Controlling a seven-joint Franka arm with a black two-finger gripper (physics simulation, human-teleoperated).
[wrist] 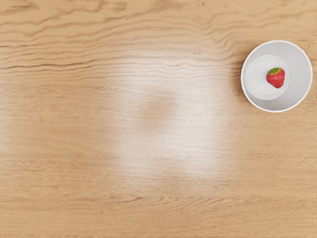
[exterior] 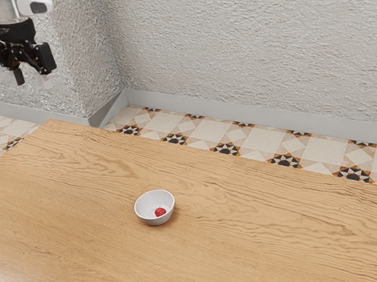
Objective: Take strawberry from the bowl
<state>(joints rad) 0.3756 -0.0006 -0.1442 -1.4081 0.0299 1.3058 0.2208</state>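
Your gripper (exterior: 33,78) is high, at the upper corner on the exterior view's left, and it points downward. Its two fingers stand wide apart from each other, and they hold nothing. Below your hand the wrist view shows the wood of the table (exterior: 86,247), with a pale shine on it. From the gripper to the bowl (wrist: 299,65) there is a good distance; these two are well apart. The bowl stands upright on the table, and its round rim is open to above. Bare wood goes around it on every side, and the table's far edge is well apart from it. Inside the bowl is the strawberry (wrist: 276,78), red with a green top. It lies on the flat bottom, a little away from the middle, lower than the rim. Beyond the far edge you see the patterned floor (exterior: 258,140), and behind this the rough, light wall (exterior: 234,50).
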